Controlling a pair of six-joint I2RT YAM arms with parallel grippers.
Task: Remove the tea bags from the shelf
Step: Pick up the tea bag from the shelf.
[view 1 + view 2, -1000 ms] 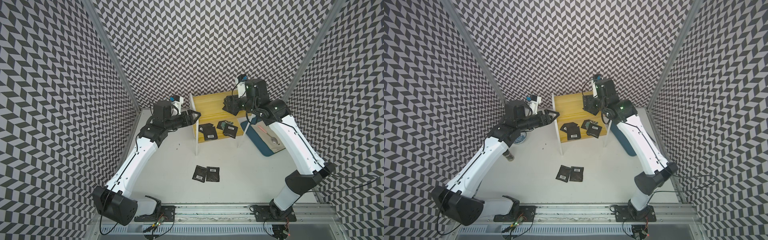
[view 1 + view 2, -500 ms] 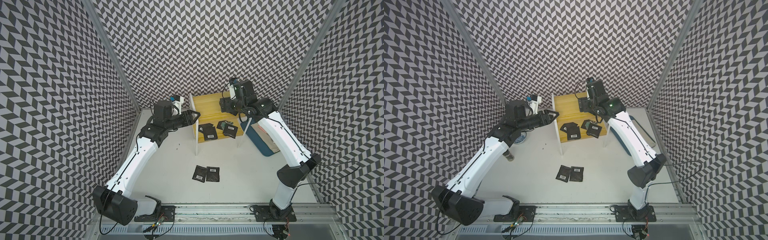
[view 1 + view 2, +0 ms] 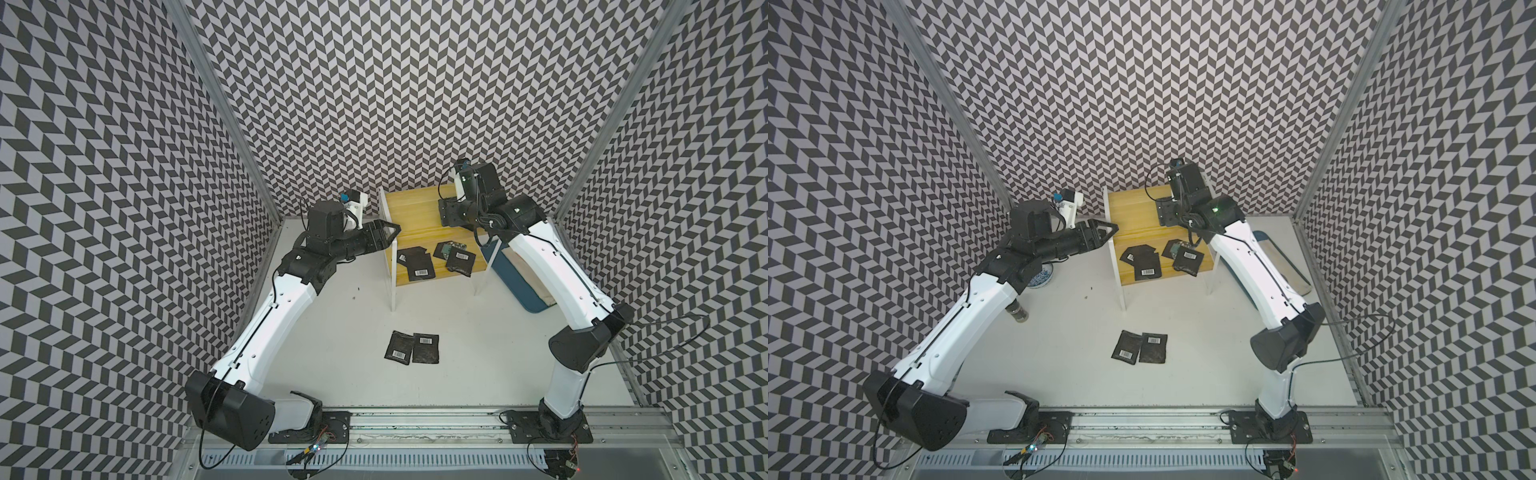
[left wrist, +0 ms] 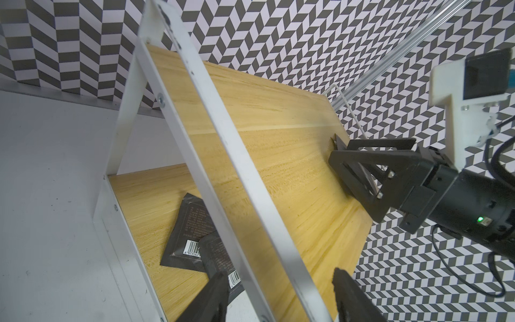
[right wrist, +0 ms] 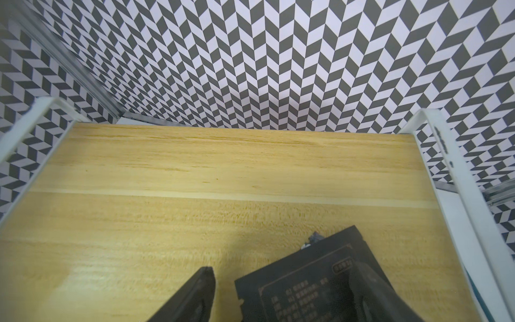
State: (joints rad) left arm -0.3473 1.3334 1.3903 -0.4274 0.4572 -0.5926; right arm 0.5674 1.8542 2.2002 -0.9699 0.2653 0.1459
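Observation:
The shelf (image 3: 411, 208) (image 3: 1133, 208) is a two-tier yellow-board stand on white legs at the back. Several black tea bags (image 3: 419, 266) (image 3: 1146, 264) lie on its lower board, one with a green face (image 3: 446, 248). Two more tea bags (image 3: 411, 347) (image 3: 1140, 347) lie flat on the table in front. My right gripper (image 3: 444, 214) (image 5: 284, 295) is down on the upper board, open, with a black tea bag (image 5: 306, 276) lying between its fingers. My left gripper (image 3: 392, 228) (image 4: 281, 295) is open at the shelf's left side, with the white frame bar (image 4: 223, 139) between its fingers.
A flat blue tray (image 3: 515, 282) (image 3: 1287, 266) lies to the right of the shelf, partly under my right arm. A small bowl (image 3: 1040, 276) and a short cylinder (image 3: 1017, 311) sit on the table under my left arm. Patterned walls close in on three sides.
My right arm has swung inward along the upper board and its jaws have narrowed a little. My left gripper has narrowed slightly and otherwise stayed by the shelf's left frame.

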